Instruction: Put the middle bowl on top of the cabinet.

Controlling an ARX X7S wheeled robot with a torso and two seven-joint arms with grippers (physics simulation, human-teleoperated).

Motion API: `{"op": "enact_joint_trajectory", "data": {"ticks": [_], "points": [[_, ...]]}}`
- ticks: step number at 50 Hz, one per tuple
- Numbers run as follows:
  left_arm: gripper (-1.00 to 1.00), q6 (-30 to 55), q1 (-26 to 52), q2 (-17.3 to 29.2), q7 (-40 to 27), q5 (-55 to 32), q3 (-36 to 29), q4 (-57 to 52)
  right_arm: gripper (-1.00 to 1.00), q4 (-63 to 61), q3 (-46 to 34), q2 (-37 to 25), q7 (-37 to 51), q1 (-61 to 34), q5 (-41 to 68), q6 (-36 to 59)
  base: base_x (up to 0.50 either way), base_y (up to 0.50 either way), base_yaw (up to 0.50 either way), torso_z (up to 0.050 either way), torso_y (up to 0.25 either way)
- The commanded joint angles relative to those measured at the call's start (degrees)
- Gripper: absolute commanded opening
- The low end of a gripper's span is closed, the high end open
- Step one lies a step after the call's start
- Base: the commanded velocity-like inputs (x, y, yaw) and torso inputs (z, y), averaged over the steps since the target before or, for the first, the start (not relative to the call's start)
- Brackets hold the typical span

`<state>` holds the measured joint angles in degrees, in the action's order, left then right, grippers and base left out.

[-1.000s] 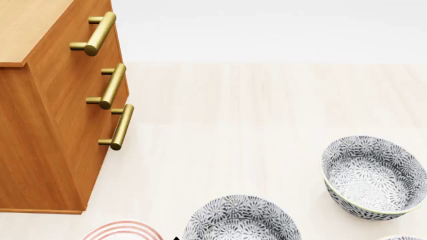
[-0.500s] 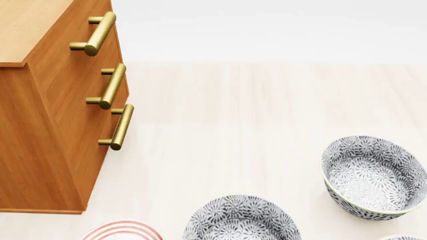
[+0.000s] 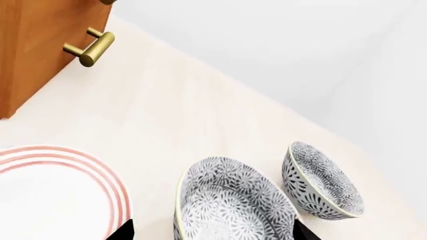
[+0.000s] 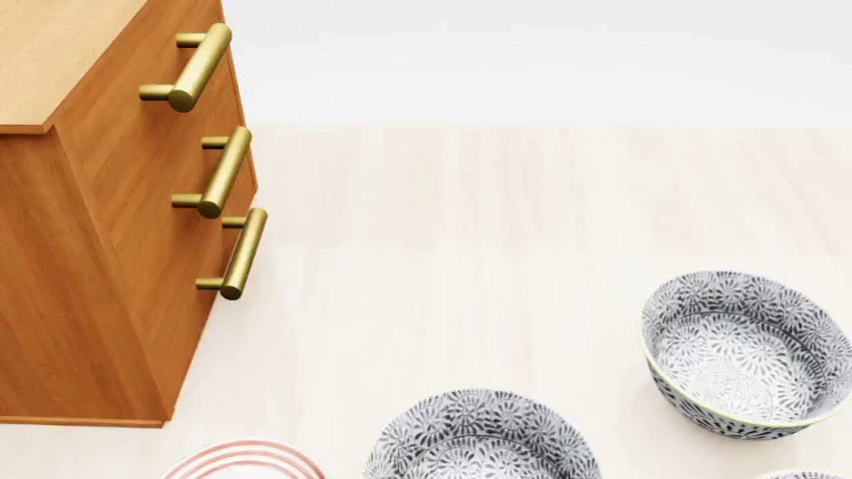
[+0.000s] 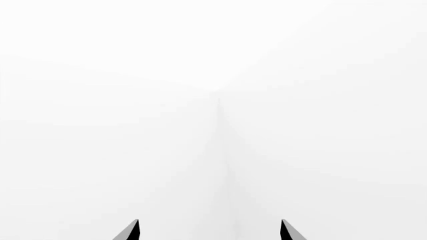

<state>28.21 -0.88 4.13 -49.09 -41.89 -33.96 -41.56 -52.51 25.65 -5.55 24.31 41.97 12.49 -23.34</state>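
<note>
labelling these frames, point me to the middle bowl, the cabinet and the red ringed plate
middle bowl (image 3: pixel 230 200): left wrist view, on its patterned inside.
cabinet (image 4: pixel 94 289): head view, on its bare wooden side panel.
red ringed plate (image 3: pixel 60 195): left wrist view, on its white centre inside the rings.

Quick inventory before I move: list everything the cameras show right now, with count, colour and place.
cabinet: one, orange-brown wood with lighter top, far left of the head view.
handles: three, brass bars, on the cabinet's drawer front.
bowls: two whole, white with dark grey leaf pattern, one low centre, one at right; a third's rim peeks in at the bottom right corner.
plate: one, white with red rings, beside the centre bowl.
table: pale wood.
left gripper: dark fingertips spread, over the centre bowl.
right gripper: dark fingertips spread, facing blank white.
</note>
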Motion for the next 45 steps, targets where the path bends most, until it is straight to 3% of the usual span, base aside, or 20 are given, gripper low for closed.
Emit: {"op": "enact_joint_trajectory", "data": {"ticks": [1, 45], "points": [[1.00, 2.3, 1.8, -0.6, -4.0, 0.0, -2.2, -0.5, 1.00, -0.2, -0.6, -0.2, 0.2, -0.5, -0.5, 0.8, 0.00, 0.00, 0.00, 0.000, 0.000], [1.00, -1.0, 6.8, -1.8, -7.3, -5.0, -4.8, 5.7, 1.00, 0.2, -0.9, -1.1, 0.5, -0.3, -0.6, 0.5, 0.00, 0.00, 0.00, 0.000, 0.000]]}}
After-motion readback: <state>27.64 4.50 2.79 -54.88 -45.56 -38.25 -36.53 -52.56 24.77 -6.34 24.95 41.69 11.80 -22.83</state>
